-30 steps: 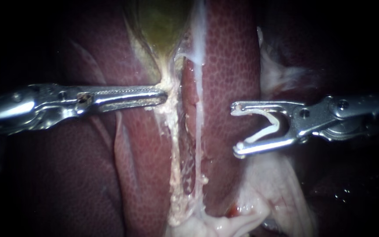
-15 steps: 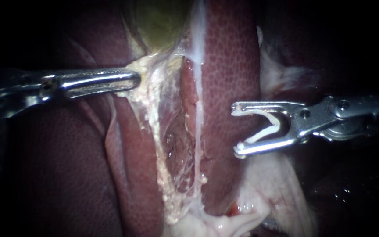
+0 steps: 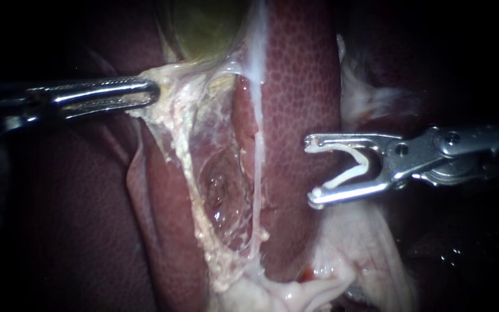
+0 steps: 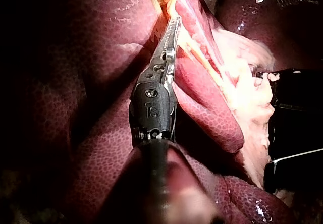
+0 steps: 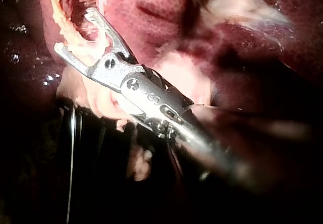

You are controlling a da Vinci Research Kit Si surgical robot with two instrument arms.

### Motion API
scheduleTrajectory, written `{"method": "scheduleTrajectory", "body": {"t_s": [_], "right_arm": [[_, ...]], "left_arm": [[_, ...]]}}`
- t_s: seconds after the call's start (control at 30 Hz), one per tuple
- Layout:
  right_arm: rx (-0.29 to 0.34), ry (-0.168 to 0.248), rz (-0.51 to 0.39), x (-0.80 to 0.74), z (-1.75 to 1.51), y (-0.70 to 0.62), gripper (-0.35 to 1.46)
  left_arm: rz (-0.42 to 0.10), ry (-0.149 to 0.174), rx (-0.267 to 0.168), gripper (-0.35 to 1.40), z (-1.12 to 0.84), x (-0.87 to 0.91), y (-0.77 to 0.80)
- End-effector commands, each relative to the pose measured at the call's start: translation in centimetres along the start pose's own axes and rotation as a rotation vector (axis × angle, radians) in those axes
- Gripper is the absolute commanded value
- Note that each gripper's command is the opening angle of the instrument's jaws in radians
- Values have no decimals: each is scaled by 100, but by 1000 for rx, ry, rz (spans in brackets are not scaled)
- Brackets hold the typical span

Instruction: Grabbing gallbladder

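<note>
The greenish gallbladder (image 3: 206, 29) lies at the top of the endoscope view, between lobes of the red liver (image 3: 301, 75). My left instrument (image 3: 152, 92) has its jaws shut on the pale tissue (image 3: 180, 98) at the gallbladder's lower end and holds it stretched to the left. In its wrist view the left instrument (image 4: 174, 24) grips the same pale fold. My right instrument (image 3: 312, 170) hangs apart from the gallbladder, over the liver. Its jaws stand wide and hold a white clip (image 3: 364, 164) between them, also seen in the right instrument (image 5: 74, 30).
A wet hollow (image 3: 220, 190) gapes under the stretched membrane. A thin white strand (image 3: 256, 144) runs down beside it. Pale fatty tissue (image 3: 365, 248) lies below the right instrument. A black object (image 4: 295, 108) stands beside the liver in the left wrist view.
My left instrument has pulled left and slightly up with the pale tissue in its jaws, spreading the membrane and opening the hollow. The right instrument has not moved.
</note>
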Motion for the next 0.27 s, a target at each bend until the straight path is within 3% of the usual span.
{"method": "scheduleTrajectory", "body": {"t_s": [0.03,0.27], "right_arm": [[0,0,0,0,0,0,58],[0,0,0,0,0,0,58]], "left_arm": [[1,0,-3,-35,1,1,0],[1,0,-11,-35,3,3,-1]]}}
